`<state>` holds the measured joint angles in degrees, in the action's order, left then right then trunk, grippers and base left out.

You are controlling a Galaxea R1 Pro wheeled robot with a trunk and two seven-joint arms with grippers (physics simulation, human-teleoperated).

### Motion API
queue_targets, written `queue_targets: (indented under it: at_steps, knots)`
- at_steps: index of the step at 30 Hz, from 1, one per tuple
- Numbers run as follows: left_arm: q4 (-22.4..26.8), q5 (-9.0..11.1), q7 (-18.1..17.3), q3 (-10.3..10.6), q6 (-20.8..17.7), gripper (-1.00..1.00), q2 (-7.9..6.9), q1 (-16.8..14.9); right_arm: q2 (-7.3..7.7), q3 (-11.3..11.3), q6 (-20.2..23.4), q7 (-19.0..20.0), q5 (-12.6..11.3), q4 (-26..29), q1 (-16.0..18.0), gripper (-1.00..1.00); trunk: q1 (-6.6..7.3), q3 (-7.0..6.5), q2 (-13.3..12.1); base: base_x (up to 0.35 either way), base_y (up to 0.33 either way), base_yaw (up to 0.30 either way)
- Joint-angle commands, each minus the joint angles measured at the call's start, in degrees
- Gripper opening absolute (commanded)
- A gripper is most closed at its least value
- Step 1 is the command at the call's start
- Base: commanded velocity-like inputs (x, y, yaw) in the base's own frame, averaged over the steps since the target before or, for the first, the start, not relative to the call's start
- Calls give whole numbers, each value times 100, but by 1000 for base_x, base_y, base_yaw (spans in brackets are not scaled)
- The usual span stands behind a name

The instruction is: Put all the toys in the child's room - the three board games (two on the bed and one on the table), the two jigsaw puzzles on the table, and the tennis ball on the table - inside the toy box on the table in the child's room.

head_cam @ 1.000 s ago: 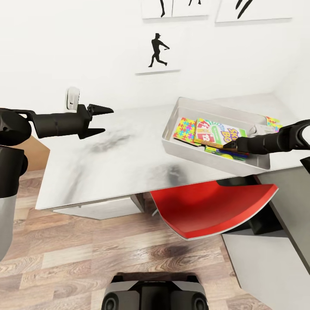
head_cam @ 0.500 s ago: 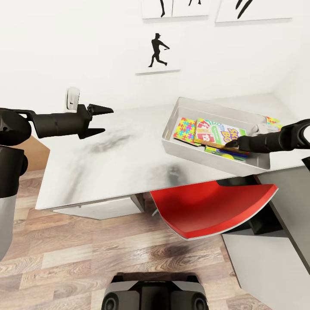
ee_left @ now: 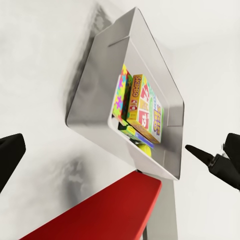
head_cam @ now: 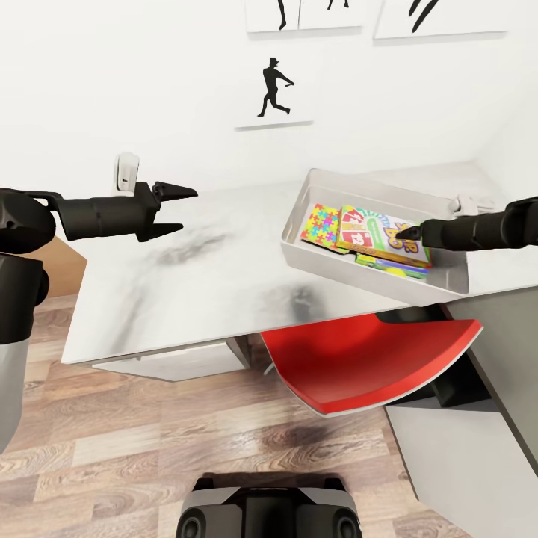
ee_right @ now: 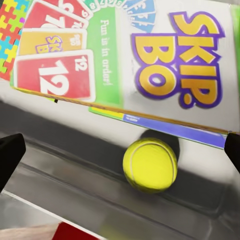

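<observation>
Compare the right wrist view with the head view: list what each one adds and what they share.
Right wrist view adds the tennis ball lying in the toy box beside the Skip-Bo box.

Head view adds the open left end effector over the table, the right end effector above the games, and the red chair.

Both share the Skip-Bo box, the jigsaw puzzle and the toy box.

My desk, the table (head_cam: 202, 276), has a smooth pale top with smoky grey mottling, kind of a satin stone look. The toy box (head_cam: 297, 224) reads as matt light grey plastic or painted metal, can't tell which. The Skip-Bo box (ee_right: 150, 65) is printed cardboard with a slight sheen, and the tennis ball (ee_right: 150, 165) looks fuzzy yellow felt. My left gripper (head_cam: 173, 209) is matt black. The red chair seat (head_cam: 366, 366) is glossy plastic; the floor (head_cam: 112, 463) is grainy wood plank.
</observation>
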<state>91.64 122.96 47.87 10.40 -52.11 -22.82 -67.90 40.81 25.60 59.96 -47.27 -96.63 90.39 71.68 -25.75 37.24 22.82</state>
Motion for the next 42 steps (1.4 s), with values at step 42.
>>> queue_targets:
  at_steps: [42]
  knots:
    - [26,22,231,28,1,100,470,-427,274,-1550,4,-31,-67,213,61,100,-4,9,10,24,-40,0]
